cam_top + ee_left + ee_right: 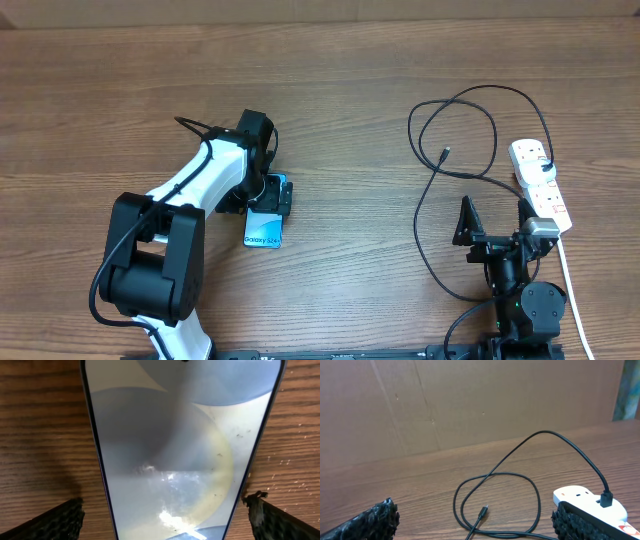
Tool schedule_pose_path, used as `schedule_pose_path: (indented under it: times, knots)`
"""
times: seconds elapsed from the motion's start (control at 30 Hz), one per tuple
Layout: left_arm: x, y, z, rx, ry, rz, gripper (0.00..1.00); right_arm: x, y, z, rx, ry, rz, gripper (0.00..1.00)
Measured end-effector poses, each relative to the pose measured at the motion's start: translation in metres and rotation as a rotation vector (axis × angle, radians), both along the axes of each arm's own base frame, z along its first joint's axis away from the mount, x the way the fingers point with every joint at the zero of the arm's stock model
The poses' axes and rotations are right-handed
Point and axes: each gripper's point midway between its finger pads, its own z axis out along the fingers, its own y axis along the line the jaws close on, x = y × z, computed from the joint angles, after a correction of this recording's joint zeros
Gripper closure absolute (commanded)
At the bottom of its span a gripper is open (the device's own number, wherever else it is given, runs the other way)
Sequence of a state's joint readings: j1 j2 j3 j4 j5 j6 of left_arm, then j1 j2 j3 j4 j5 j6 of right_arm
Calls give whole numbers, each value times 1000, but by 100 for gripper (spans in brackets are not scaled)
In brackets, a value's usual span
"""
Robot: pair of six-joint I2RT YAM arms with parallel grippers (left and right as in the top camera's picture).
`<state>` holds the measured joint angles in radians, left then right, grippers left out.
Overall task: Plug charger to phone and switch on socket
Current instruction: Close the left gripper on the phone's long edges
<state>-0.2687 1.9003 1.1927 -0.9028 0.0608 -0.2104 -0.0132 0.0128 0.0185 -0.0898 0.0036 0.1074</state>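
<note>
The phone (264, 230) lies flat on the wooden table with its screen up and lit light blue. It fills the left wrist view (170, 450). My left gripper (272, 195) is open right above it, a finger on each side of the phone (165, 510) with a gap to each edge. The charger, a thin black cable (470, 100), lies looped on the right. Its loose tip (444, 153) rests on the table (483, 510). Its black plug (606, 499) sits in the white socket strip (540, 185). My right gripper (495, 225) is open and empty, near the strip (580, 497).
The strip's white cord (570, 290) runs toward the front edge at the right. A brown cardboard wall (470, 405) stands behind the table. The cable's loops lie between my right gripper and the far edge.
</note>
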Motion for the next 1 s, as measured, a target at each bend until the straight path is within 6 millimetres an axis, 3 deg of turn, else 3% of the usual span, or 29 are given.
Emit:
schedule_pose_path:
  times: [0.37, 1.0]
  knots:
    - [-1, 0, -5, -3, -10, 22, 0, 0, 0, 0, 0, 0, 0, 0]
    - [-5, 6, -7, 22, -17, 22, 27, 0, 0, 0, 0, 0, 0, 0]
